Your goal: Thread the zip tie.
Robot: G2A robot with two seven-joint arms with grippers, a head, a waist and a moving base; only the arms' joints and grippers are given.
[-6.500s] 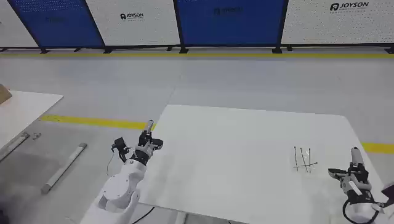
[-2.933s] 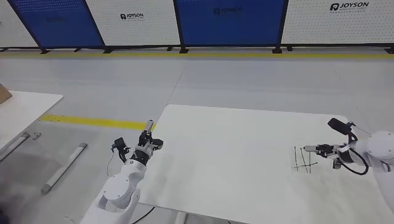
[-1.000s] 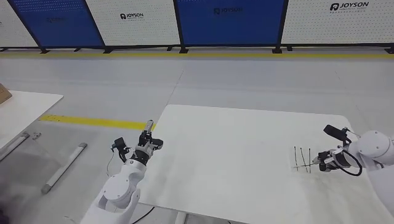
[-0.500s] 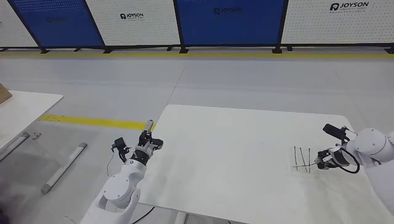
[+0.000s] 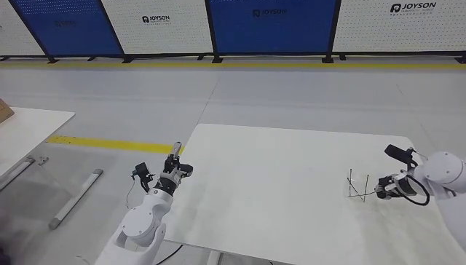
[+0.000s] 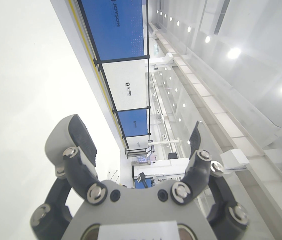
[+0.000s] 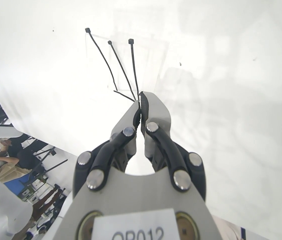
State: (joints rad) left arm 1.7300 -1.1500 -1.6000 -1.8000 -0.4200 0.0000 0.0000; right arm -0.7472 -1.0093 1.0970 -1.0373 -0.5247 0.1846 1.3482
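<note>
The right pincer (image 7: 140, 100), clamped on one zip tie (image 7: 131, 66), should lift slowly so spares stay put.

Right claw (image 5: 379, 191) apparently pinching a single zip tie (image 5: 365, 188).

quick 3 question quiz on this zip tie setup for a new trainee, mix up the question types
1. True or false: the left gripper is open and holds nothing.
2. Multiple choice: in the right wrist view, how many zip ties fan out in front of the right gripper? A) one B) three C) six
3. Short answer: which end of these three zip ties lies nearest the right gripper's shut tips, the heads or the tails?

Key: 1 true. 2 B. 3 the tails; the heads are at the far ends.
</note>
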